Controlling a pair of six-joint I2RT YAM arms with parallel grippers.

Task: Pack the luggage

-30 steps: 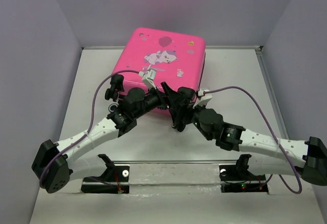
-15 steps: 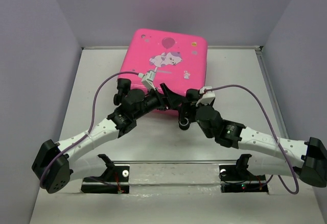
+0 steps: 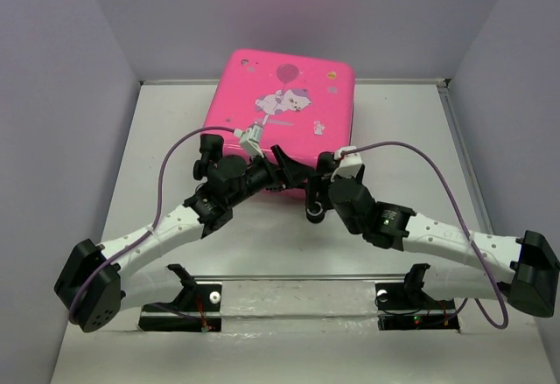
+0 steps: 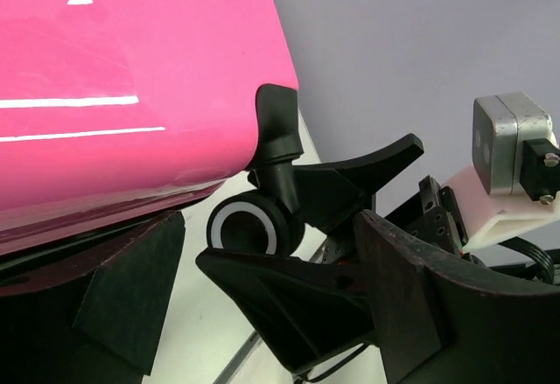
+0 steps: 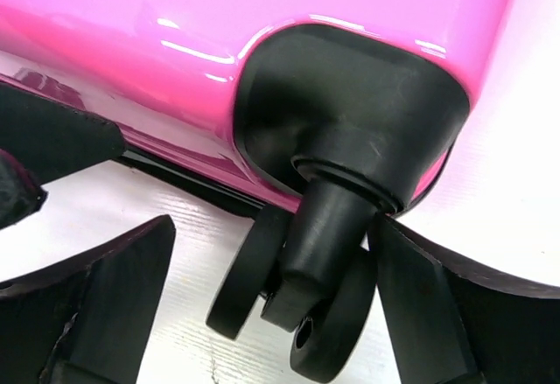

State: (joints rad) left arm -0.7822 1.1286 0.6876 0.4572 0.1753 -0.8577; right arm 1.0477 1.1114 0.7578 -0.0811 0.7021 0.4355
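**Fig. Both grippers spread at a near corner of the shut luggage**

Recorded the left gripper (image 3: 282,170) spread wide and clasping nothing, with one finger (image 4: 122,288) tucked low against the near edge of the pink shell and the other out past the corner. Recorded the right gripper (image 3: 317,190) likewise spread wide and empty, bracketing a twin caster wheel (image 5: 328,314) without pinching it (right-hand pad (image 5: 437,305) just beside the stem; contact not resolvable). Noted both grippers crowded at that one corner, very close to each other.

Located the luggage (image 3: 280,108) lying printed face up, apparently shut, on the far middle of the table (image 3: 166,139), with its far edge near the back wall. Could not tell whether the near edge was resting on the table or raised off it.

Judged the shell stiff, glossy and slippery, offering narrow pads no purchase on the broad face. Judged it probably too bulky for one arm alone. Judged the casters poor handles, being free to swivel and roll. Preferred, as holds, the black wheel housing (image 5: 350,113), the rim along the zipper seam (image 5: 175,167), or a corner edge, taken by both arms together. Expected the case to slide or roll under any sideways push. Judged the packing itself not yet begun, given the apparently shut lid.
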